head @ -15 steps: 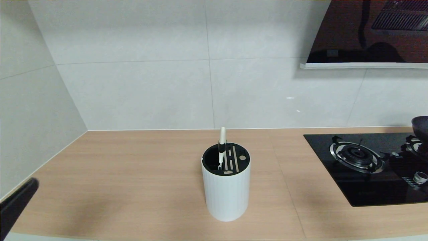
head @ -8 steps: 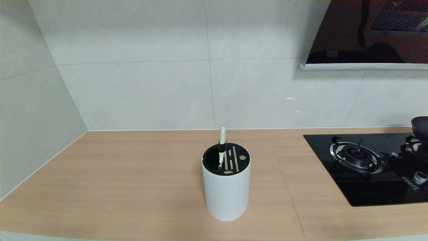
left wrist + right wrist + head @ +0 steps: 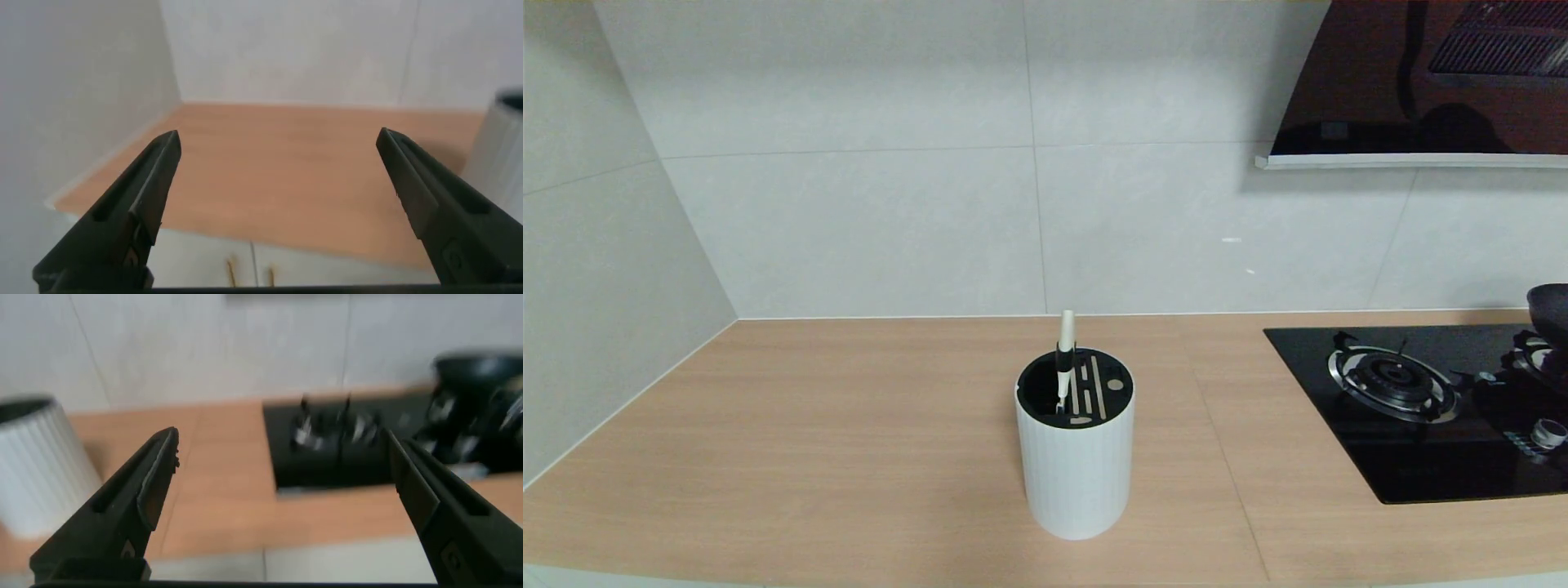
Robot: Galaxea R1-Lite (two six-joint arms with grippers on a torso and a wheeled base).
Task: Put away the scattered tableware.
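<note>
**Pulling back: left arm off the counter corner, holder unmoved**

A second ago a black arm piece lay over the counter's front corner at 8 o'clock in the head view. It had drawn out past that edge by half a second ago. The holder [image 3: 1076,465] and the utensil [image 3: 1065,339] stand exactly where they did.

The white ribbed holder sits upright on the wooden counter [image 3: 849,425], close to the front edge at 6 o'clock. The cream-handled utensil stands upright in its black slotted top, beside the open round well. Bare wood runs from the holder toward 9 o'clock, as far as the side wall [image 3: 596,286]. More lies behind it toward 12 o'clock, up to the tiled back wall.

At 3 o'clock from the holder, well apart, lies the black hob [image 3: 1421,441]. A dark pot [image 3: 1550,306] sits at its far end. The range hood [image 3: 1413,82] hangs over it at 1 o'clock.

The left gripper [image 3: 278,139] hovers off the counter's front edge with its jaws wide apart and nothing between them, above a pale cabinet front [image 3: 327,273]. The right gripper [image 3: 279,439] is likewise spread and unladen, with the holder [image 3: 37,465] and the hob [image 3: 351,449] beyond it.
</note>
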